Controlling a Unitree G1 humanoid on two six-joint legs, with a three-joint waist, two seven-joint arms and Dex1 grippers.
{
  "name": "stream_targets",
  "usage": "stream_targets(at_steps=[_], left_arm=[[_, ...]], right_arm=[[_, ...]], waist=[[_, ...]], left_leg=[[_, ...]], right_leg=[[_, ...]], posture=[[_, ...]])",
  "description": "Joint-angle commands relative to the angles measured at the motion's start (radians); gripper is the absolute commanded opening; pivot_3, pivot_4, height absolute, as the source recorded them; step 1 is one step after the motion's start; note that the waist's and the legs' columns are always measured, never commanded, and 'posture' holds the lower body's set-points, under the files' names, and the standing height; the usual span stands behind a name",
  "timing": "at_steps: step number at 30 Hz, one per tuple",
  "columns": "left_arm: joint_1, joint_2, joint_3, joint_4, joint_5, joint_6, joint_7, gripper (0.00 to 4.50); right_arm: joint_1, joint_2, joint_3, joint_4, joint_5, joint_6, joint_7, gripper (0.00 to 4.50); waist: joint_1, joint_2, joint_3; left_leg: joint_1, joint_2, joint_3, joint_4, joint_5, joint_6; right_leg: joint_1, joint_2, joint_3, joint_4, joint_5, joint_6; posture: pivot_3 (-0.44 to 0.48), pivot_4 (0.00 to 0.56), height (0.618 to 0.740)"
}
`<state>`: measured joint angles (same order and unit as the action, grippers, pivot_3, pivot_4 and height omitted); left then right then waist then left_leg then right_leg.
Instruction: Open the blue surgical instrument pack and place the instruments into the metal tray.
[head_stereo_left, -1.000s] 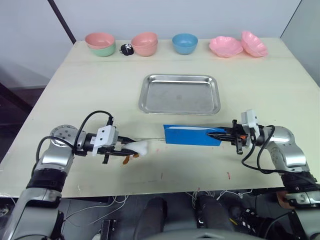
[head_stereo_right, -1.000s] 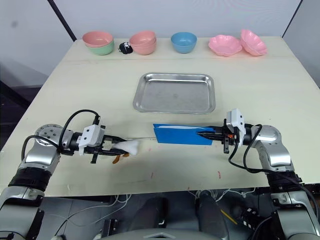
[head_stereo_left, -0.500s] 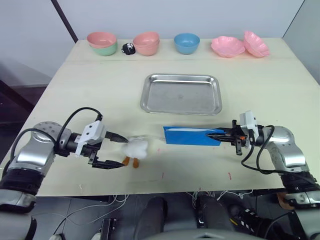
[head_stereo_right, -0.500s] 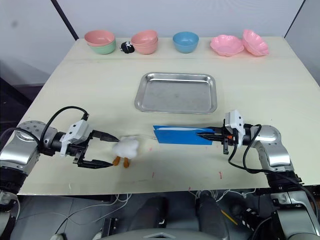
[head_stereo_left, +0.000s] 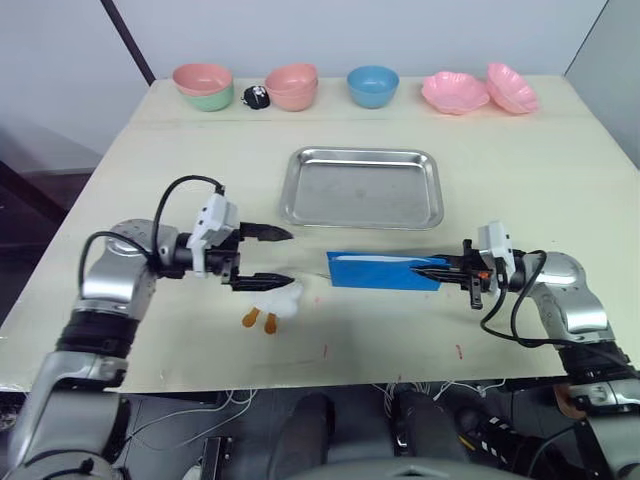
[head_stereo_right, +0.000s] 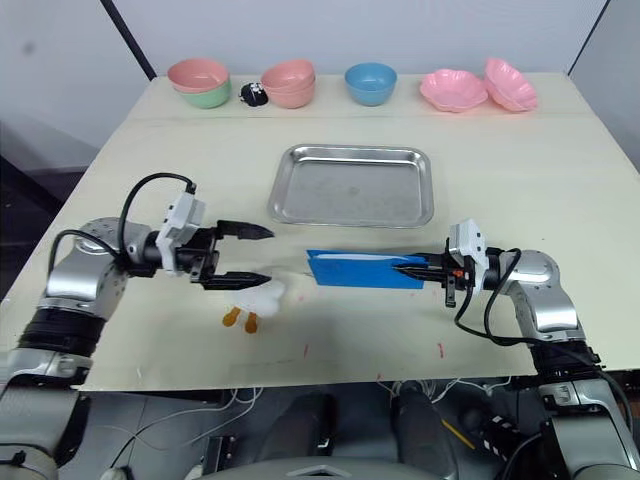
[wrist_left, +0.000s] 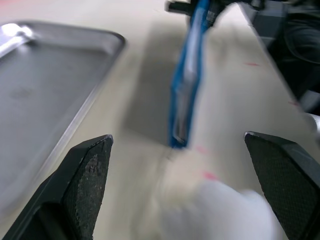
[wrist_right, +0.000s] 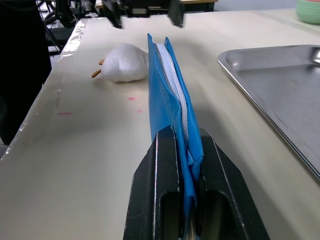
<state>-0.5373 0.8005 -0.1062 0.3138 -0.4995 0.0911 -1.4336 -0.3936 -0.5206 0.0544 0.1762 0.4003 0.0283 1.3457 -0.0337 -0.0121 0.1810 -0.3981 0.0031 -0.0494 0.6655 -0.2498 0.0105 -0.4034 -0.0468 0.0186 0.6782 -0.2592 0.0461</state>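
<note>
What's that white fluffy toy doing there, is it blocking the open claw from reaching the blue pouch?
Partly. The white toy lies just under the open left gripper, slightly off the straight line to the blue pouch. The right gripper already pinches the pouch's far end.

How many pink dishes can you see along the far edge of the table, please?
4: one stacked on a green bowl far left, one bowl beside it, and two scalloped dishes far right. Stacked ones may hide others.

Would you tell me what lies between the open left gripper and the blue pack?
A small white plush toy lies just below that line; otherwise bare tabletop separates the left gripper from the blue pack, as the left eye view shows.
</note>
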Motion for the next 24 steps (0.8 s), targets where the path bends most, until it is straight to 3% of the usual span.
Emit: stream_targets(at_steps=[1, 8, 18, 21, 24], left_arm=[[-0.049, -0.075, 0.037, 0.050, 0.059, -0.060, 0.095, 4.46], [-0.068, -0.165, 0.029, 0.096, 0.124, -0.102, 0.094, 4.46], [-0.070, -0.217, 0.022, 0.113, 0.146, -0.102, 0.032, 4.46], [-0.071, -0.233, 0.021, 0.117, 0.156, -0.106, 0.031, 2.94], [-0.064, -0.245, 0.016, 0.111, 0.157, -0.097, 0.017, 2.06]], right_arm=[[-0.018, 0.001, -0.014, -0.015, 0.012, -0.025, 0.003, 0.00], [-0.021, 0.002, -0.009, -0.018, 0.011, -0.029, 0.005, 0.00], [-0.023, 0.001, -0.007, -0.014, 0.008, -0.035, 0.006, 0.00], [-0.025, 0.006, -0.003, -0.010, 0.005, -0.039, 0.006, 0.00], [-0.028, 0.009, 0.000, -0.012, 0.005, -0.039, 0.004, 0.00]], waist=[[-0.004, 0.000, 0.000], [0.001, 0.000, 0.000], [0.000, 0.000, 0.000], [0.000, 0.000, 0.000], [0.000, 0.000, 0.000]], left_leg=[[0.000, 0.000, 0.000, 0.000, 0.000, 0.000], [0.000, -0.001, 0.000, 0.001, 0.000, 0.000], [0.000, -0.001, 0.000, 0.001, 0.000, 0.000], [0.000, -0.001, 0.000, 0.001, 0.000, 0.000], [0.000, -0.001, 0.000, 0.001, 0.000, 0.000]], right_leg=[[0.000, 0.000, 0.000, 0.000, 0.000, 0.000], [0.000, 0.000, 0.000, 0.000, 0.000, 0.000], [0.000, 0.000, 0.000, 0.000, 0.000, 0.000], [0.000, 0.000, 0.000, 0.000, 0.000, 0.000], [0.000, 0.000, 0.000, 0.000, 0.000, 0.000]], posture=[[0.000, 0.150, 0.740], [0.000, 0.150, 0.740], [0.000, 0.150, 0.740], [0.000, 0.150, 0.740], [0.000, 0.150, 0.740]])
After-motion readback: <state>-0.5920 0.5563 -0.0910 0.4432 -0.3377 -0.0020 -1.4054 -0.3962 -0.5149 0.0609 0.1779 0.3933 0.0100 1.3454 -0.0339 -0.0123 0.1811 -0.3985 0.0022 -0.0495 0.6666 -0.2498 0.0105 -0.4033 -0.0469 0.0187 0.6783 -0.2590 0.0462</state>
